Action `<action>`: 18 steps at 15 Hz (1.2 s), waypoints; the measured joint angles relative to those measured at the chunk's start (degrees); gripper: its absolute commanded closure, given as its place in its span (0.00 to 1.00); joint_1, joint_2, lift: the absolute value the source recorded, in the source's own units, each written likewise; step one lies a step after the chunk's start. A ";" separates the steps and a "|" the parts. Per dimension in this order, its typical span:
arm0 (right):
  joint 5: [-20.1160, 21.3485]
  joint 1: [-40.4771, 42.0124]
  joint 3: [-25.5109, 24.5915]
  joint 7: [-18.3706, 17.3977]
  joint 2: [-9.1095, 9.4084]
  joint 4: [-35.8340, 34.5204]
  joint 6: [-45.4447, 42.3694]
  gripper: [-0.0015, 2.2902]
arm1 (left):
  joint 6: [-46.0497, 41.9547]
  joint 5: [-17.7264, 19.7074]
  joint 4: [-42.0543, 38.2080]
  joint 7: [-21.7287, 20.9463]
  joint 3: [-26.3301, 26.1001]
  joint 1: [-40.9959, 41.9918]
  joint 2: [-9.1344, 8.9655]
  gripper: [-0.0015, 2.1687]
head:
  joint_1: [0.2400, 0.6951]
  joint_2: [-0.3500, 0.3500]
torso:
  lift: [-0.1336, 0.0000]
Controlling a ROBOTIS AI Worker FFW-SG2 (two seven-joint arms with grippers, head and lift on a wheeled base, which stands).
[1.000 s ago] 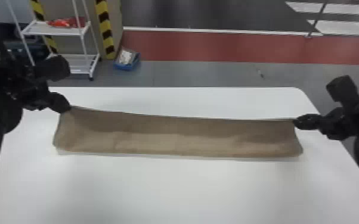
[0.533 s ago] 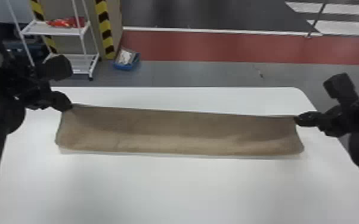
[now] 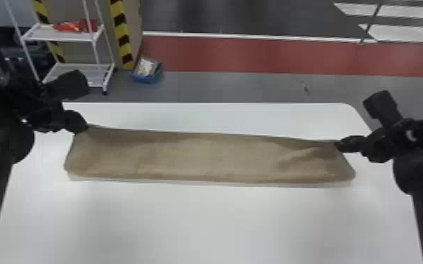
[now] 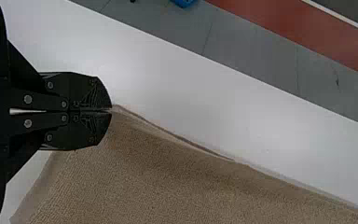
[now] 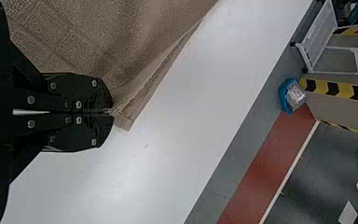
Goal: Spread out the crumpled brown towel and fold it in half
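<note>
Head view has the towel [image 3: 207,156] laid crosswise on the counter [image 3: 207,221], its long axis running from just beside the left gripper [image 3: 86,128] to just beside the right gripper [image 3: 337,144], with the right end slightly nearer the robot. Its far long edge is drawn almost straight between the two grippers; the near edge runs roughly parallel, on the robot's side of them. The left gripper is clenched on one far corner, the right gripper on the other, and both ends slant outward from the grippers toward the near edge.

The cloth is brown, with a fine, nubbly weave and soft creases near the right gripper. In the right wrist view, layered edges meet at the fingers and a small squared flap pokes out beside the tips. The fingers are flat, black and bolted.

The counter is smooth, white and round-cornered. Beyond the left gripper stand a white cart [image 3: 63,34] and yellow-and-black stripes [image 3: 121,31]; a blue bin [image 3: 147,78] sits on the grey floor [image 3: 221,87]. A red band [image 3: 256,56] crosses the floor beyond both grippers.
</note>
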 measured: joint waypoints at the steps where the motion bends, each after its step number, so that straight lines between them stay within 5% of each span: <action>1: 0.03 -0.24 0.32 -0.28 0.00 0.31 0.27 0.56 | 0.00 0.05 0.08 0.57 -0.09 0.15 -0.09 0.75 | 1.00 0.42 | 0.07; 3: 0.05 -0.47 0.83 -0.45 0.03 0.57 0.49 0.56 | 0.00 0.07 0.25 2.26 -0.56 0.42 -0.19 0.74 | 1.00 0.42 | 0.07; 4: 0.05 -0.53 1.07 -0.55 0.06 0.61 0.51 0.56 | 0.03 0.00 0.34 3.27 -0.76 0.54 -0.23 0.67 | 1.00 0.42 | 0.07; 6: 0.05 -0.57 1.23 -0.75 0.11 0.70 0.52 0.56 | 0.21 0.01 0.22 4.92 -0.81 0.86 -0.25 0.19 | 1.00 0.42 | 0.07; 7: 0.05 -0.57 1.24 -0.83 0.11 0.75 0.52 0.56 | 0.28 0.06 -0.13 5.54 -0.69 1.22 -0.26 0.07 | 1.00 0.43 | 0.07; 14: 0.04 -0.58 1.14 -1.39 -0.01 1.15 0.18 0.56 | 2.36 0.05 -2.93 5.76 -0.52 2.80 -0.17 0.04 | 1.00 0.43 | 0.07; 15: 0.04 -0.58 1.11 -1.88 -0.01 1.15 0.20 0.42 | 2.36 0.05 -3.08 5.73 -0.45 2.92 -0.15 0.04 | 1.00 0.43 | 0.07; 16: 0.00 -0.58 1.03 -2.68 -0.01 1.15 0.36 0.13 | 2.36 0.05 -3.44 5.69 -0.34 3.11 -0.11 0.04 | 1.00 0.43 | 0.07; 17: -0.18 -0.58 0.82 -4.49 0.03 1.15 1.14 0.00 | 2.36 0.05 -4.10 5.64 -0.09 3.42 0.01 0.04 | 1.00 0.42 | 0.07; 18: -0.50 -0.59 0.63 -6.26 0.09 1.12 2.39 0.00 | 2.37 0.13 -4.76 5.61 0.17 3.67 0.15 0.04 | 1.00 0.42 | 0.07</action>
